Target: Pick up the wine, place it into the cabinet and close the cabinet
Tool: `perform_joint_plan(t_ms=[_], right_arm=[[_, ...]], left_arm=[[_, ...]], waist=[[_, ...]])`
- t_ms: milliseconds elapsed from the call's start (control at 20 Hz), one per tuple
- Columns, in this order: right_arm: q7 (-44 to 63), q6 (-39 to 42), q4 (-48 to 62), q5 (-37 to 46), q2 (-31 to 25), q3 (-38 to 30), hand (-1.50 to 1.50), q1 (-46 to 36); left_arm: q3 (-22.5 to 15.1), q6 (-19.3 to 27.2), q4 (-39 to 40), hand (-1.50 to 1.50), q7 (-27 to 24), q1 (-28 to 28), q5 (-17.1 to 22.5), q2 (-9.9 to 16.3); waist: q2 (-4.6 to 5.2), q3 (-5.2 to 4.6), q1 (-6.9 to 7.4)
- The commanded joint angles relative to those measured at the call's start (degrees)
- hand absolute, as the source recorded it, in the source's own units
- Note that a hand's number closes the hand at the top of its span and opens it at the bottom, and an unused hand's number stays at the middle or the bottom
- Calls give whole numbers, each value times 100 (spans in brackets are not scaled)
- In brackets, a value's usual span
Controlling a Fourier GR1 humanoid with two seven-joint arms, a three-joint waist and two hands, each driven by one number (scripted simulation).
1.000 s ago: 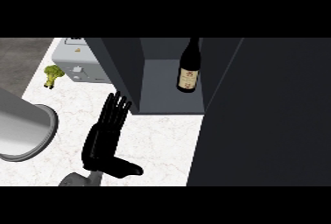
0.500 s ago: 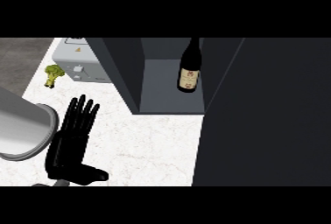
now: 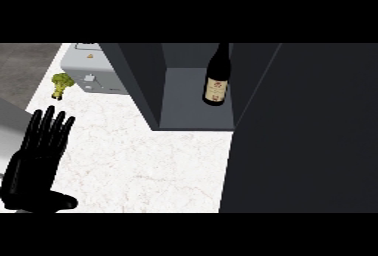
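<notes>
Wine bottle (image 3: 216, 80) of dark glass standing upright inside the open cabinet (image 3: 193, 111), on its grey shelf toward the right side of the compartment, neck rising to the top of the view; pale label on the lower body bearing a small reddish emblem, lettering too small to read. Cabinet seen steeply from above: dark left wall slanting down toward the counter, grey floor of the compartment ending at a front edge above the marble. Large dark cabinet door (image 3: 303, 135) filling the right part of the view, standing open and bordering the compartment on its right. White veined marble counter (image 3: 148, 160) spread below and left of the cabinet. Grey box-shaped appliance (image 3: 92, 70) at upper left, partly hidden behind the cabinet's left wall, with a small yellow mark on top, unreadable. Broccoli floret (image 3: 60, 84) lying just left of the appliance, near the counter's left edge. Left hand (image 3: 33, 165) at the lower left, black, palm flat, fingers straight and spread pointing up the view, thumb jutting right at the bottom edge; open, holding nothing, well apart from the bottle and cabinet. Right hand nowhere in view. Nothing between the bottle and the compartment's front edge.
</notes>
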Motion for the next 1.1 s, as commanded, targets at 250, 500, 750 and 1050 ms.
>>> perform_joint_plan(t_ms=[250, 500, 750, 1050], right_arm=[[1111, -78, -1102, -173, 633, 545, 150, -606], [984, -24, -650, -163, 1074, 741, 150, -922], [1248, 121, -350, -300, 1336, 644, 150, -1349], [1674, 157, 136, -634, 1867, 211, 150, -2066]], left_arm=[[389, -387, -9, -150, 164, 113, 230, 353], [540, -627, -30, -150, 391, 25, 528, 535], [714, -666, 215, -150, 471, -258, 618, 635], [709, -954, 204, -150, 332, -74, 531, 673]], waist=[[23, -7, 65], [33, -12, 123], [76, -31, 203], [100, -33, 449]])
